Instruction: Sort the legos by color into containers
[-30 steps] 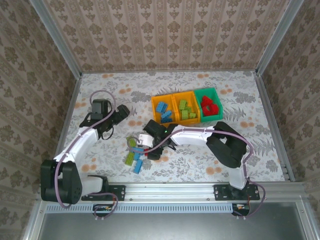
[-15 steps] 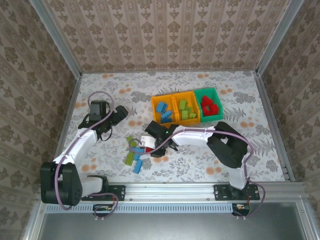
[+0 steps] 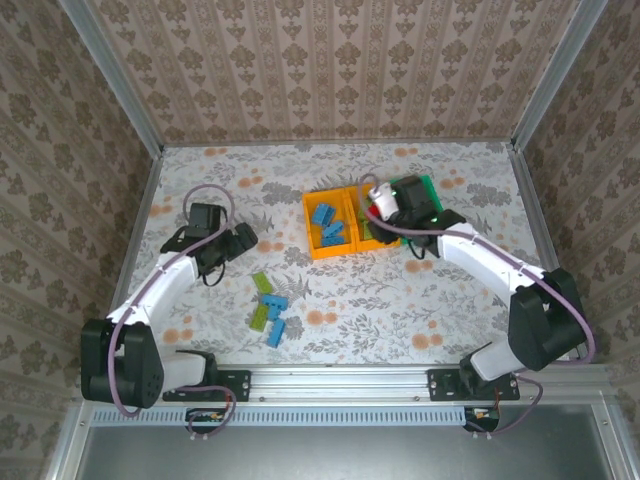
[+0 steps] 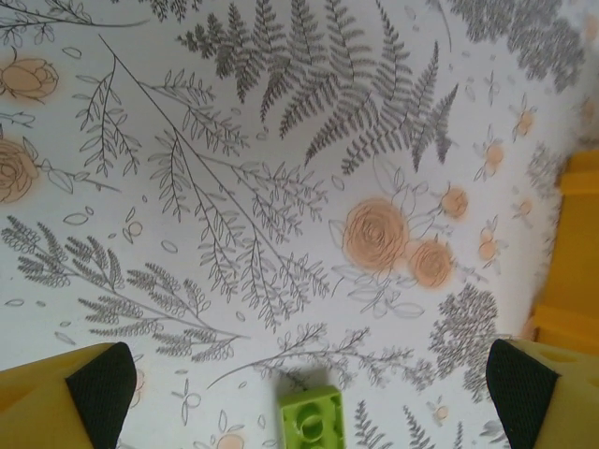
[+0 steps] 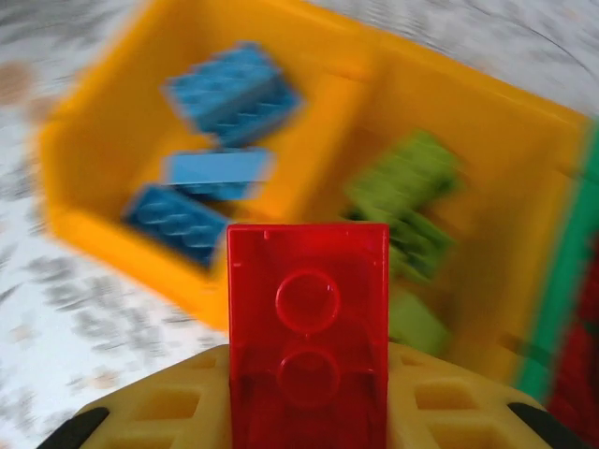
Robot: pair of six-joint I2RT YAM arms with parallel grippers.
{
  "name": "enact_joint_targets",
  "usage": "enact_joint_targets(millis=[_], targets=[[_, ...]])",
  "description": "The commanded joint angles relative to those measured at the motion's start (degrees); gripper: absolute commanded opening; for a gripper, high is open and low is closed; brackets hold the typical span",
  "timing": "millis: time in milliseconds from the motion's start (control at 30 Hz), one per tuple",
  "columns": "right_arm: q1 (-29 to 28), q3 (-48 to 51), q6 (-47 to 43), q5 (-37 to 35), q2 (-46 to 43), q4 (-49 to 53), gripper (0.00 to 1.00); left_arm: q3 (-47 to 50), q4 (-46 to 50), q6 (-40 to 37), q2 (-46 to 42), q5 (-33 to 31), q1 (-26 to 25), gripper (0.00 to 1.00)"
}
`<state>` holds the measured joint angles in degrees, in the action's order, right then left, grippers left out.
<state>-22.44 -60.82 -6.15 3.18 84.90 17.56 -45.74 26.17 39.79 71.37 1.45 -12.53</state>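
Soft, bright, even light fills the overhead view. Shadows on the table (image 3: 400, 300) are faint and diffuse, and nothing glares. The left wrist view is crisp, turning darker toward its top right corner. In the right wrist view the containers (image 5: 360, 103) smear with motion blur, while the close red lego (image 5: 307, 346) is sharp.

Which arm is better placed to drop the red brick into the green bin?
Right. The right claw grips the red brick above the bins, near the green bin; the left claw hovers open over the table, away from them.
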Motion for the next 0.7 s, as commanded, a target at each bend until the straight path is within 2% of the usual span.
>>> enact_joint_targets(millis=[0,167,433,533,667], targets=[[4.9,-3.8,6.6,-3.2,2.3,5.4,0.24,-2.4,7.1,-3.0,1.0,-5.5,-2.2,1.00],[13.0,-11.2,12.8,-3.3,10.4,11.0,0.23,-4.8,12.2,-4.0,5.4,-8.1,-5.2,1.00],[14.4,-19.2,10.5,-8.0,19.1,12.9,0.24,-5.7,12.9,-4.4,8.4,-8.8,-7.7,1.00],[14.9,-22.4,9.2,-9.3,22.8,16.3,0.29,-6.1,14.4,-4.7,9.4,-8.5,-7.8,1.00],[15.0,-23.8,9.3,-10.5,25.0,18.0,0.42,-5.7,17.8,-4.0,9.1,-8.9,-7.9,1.00]])
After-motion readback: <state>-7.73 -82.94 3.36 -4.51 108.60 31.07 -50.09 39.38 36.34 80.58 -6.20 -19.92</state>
